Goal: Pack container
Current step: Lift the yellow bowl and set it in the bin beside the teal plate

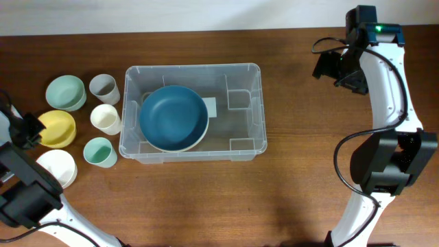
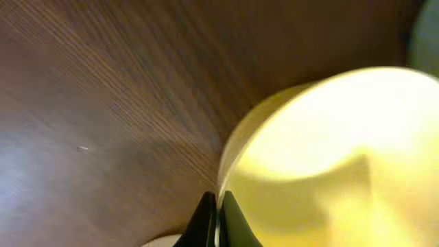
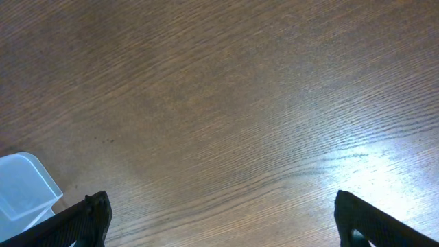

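The container is seen standing near the middle of the wooden surface, its long side running left to right in the overhead view. A blue bowl is set inside it, in the left half, and the right half of the floor is left bare, with a white label just showing beside the bowl.

To the left of the container, six smaller pieces are grouped on the surface: a green bowl, a grey cup, a cream cup, a yellow bowl, a teal cup and a white bowl.

The left end effector is placed at the outer edge of the yellow bowl. In the left wrist view the left end effector is shown pressed together on the thin rim of the yellow bowl — only a sliver of bright rim is seen between the dark fingers.

The right end effector is held well apart from the container, over bare wood at the far right. In the right wrist view the right end effector is spread wide and nothing is held — only a pale corner of the container is caught at the lower left.
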